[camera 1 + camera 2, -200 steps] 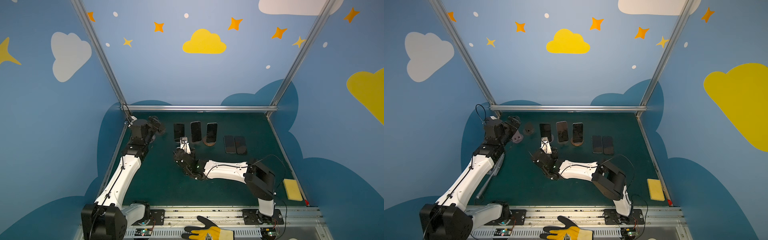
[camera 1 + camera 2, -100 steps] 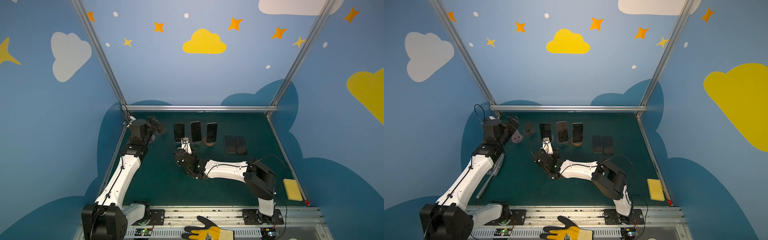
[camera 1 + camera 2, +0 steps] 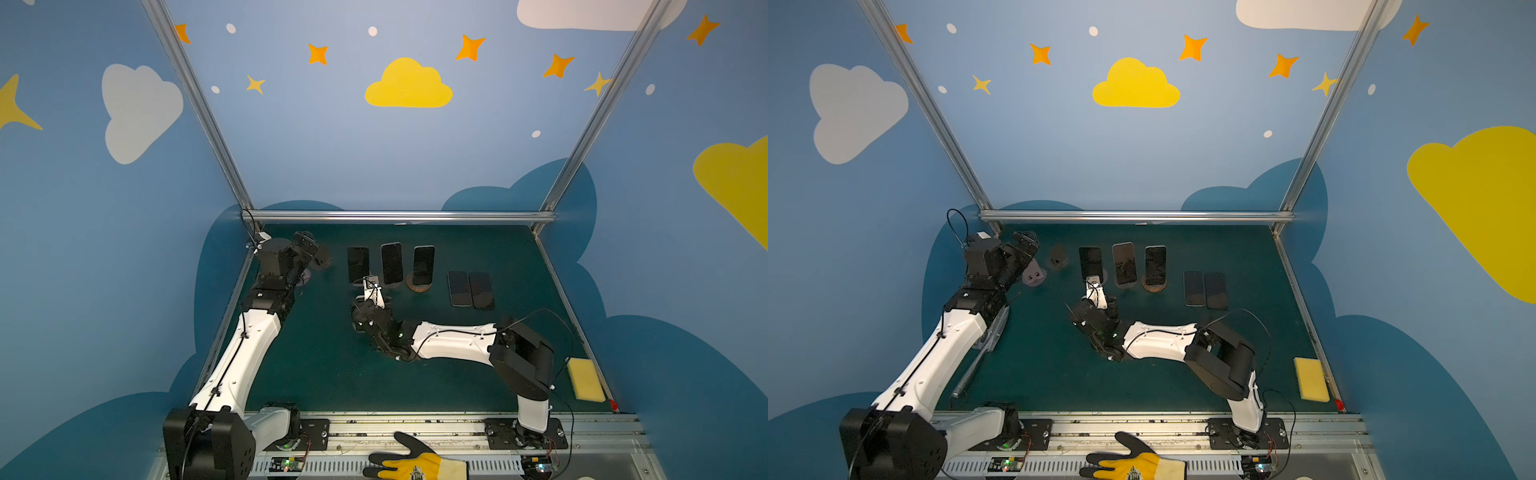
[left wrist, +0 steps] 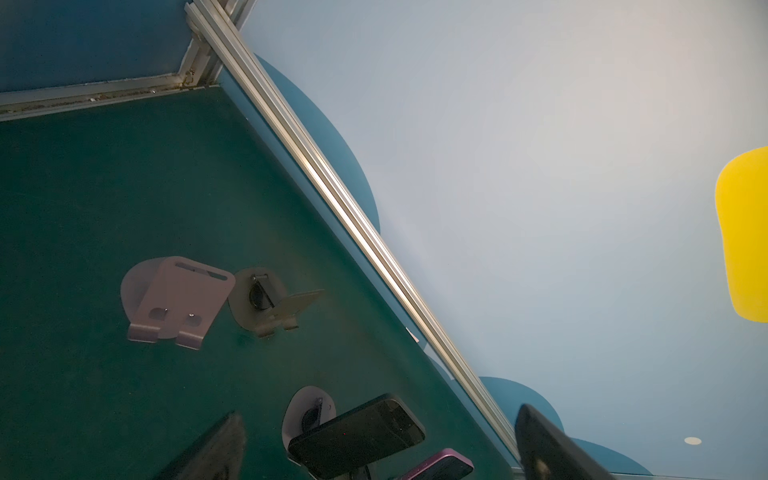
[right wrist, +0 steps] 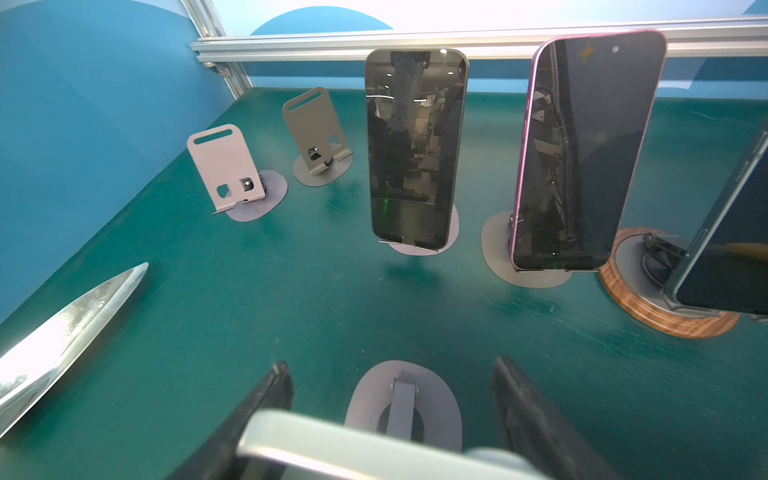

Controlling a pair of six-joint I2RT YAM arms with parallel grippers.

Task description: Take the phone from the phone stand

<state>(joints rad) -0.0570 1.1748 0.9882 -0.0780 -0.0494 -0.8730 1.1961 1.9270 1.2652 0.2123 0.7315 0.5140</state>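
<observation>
My right gripper [image 5: 390,368] is shut on the pale grey-green phone [image 5: 353,446], one black finger [image 5: 266,399] at each side edge. A grey phone stand [image 5: 405,399] with an oval base sits just beyond the phone. I cannot tell whether the phone rests on it. In both top views the phone [image 3: 371,286] [image 3: 1094,286] is hidden beneath the right gripper [image 3: 372,297], just in front of the row of standing phones. My left gripper [image 3: 306,246] hangs open at the back left with nothing between its fingers [image 4: 548,451].
Three dark phones stand on stands at the back [image 3: 358,264] [image 3: 391,263] [image 3: 424,265]. Two more lie flat to their right [image 3: 469,289]. Two empty stands [image 3: 1034,276] [image 3: 1057,259] sit by the left gripper. A metal rod [image 3: 976,361] lies left, a yellow sponge [image 3: 586,380] front right.
My right gripper has closed its jaws onto the phone. Neither arm has moved much.
</observation>
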